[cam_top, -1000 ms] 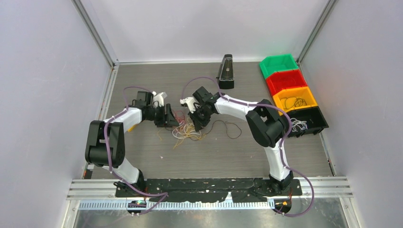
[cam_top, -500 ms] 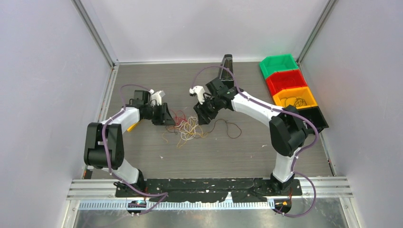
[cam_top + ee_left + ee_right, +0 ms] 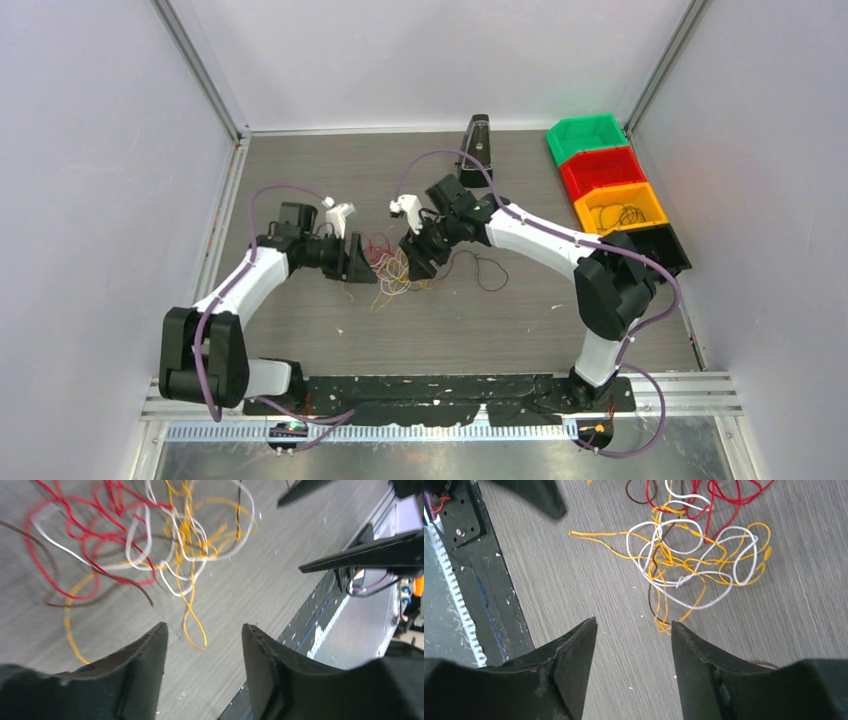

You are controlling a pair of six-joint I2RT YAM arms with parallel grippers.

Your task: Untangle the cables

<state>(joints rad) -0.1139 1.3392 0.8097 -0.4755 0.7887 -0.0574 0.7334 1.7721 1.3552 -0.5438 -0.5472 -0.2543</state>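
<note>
The cables (image 3: pixel 392 266) lie as a loose tangle of red, yellow, orange, white and brown strands on the table between my two grippers. In the left wrist view the cables (image 3: pixel 150 540) spread out ahead of my left gripper (image 3: pixel 204 630), which is open with only an orange loop lying on the table between its fingers. From the right wrist the same cables (image 3: pixel 694 555) show ahead of my right gripper (image 3: pixel 634 625), open and holding nothing. From above, the left gripper (image 3: pixel 358 262) sits just left of the tangle and the right gripper (image 3: pixel 418 258) just right of it. A single dark strand (image 3: pixel 482 270) lies apart to the right.
Green (image 3: pixel 586 137), red (image 3: pixel 602 171), yellow (image 3: pixel 621 208) and black (image 3: pixel 650 255) bins line the right side; the yellow and black ones hold wires. A black wedge-shaped stand (image 3: pixel 476 147) sits at the back. The black base rail (image 3: pixel 430 392) runs along the near edge.
The right gripper has opened, swung back and returned toward the tangle's right side. The left gripper has risen and turned a little beside the cables; the tangle has shifted slightly.
</note>
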